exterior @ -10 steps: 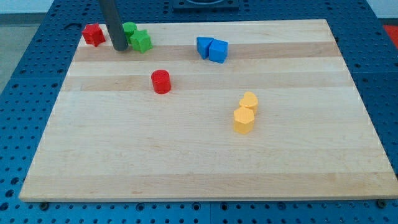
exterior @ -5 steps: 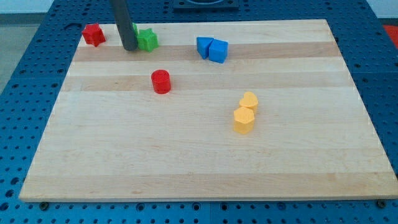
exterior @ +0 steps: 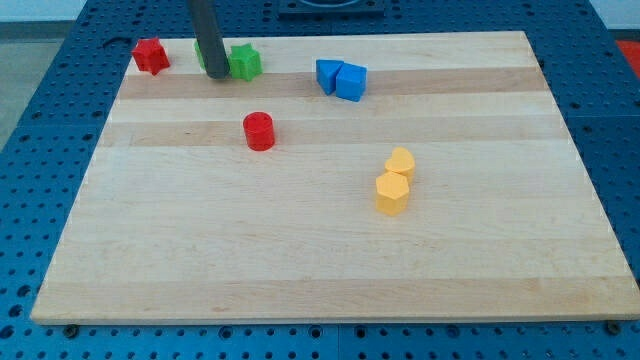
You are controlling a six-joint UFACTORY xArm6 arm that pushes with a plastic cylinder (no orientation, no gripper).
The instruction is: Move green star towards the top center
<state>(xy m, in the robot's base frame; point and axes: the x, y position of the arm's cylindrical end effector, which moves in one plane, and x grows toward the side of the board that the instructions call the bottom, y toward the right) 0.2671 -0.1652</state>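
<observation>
The green star (exterior: 246,62) lies near the view's top edge of the wooden board (exterior: 320,250), left of centre. My tip (exterior: 219,81) rests on the board against the star's left side. A second green block (exterior: 200,55) shows only as a sliver left of the rod, mostly hidden behind it.
A red block (exterior: 150,55) sits at the top left corner. A red cylinder (exterior: 259,131) lies below the star. Two blue blocks (exterior: 327,74) (exterior: 351,82) touch each other right of the star. Two yellow blocks (exterior: 401,162) (exterior: 392,194) sit together right of centre.
My tip slid to the view's right and pushed the green star right and slightly up, away from the other green block. The other blocks have not moved.
</observation>
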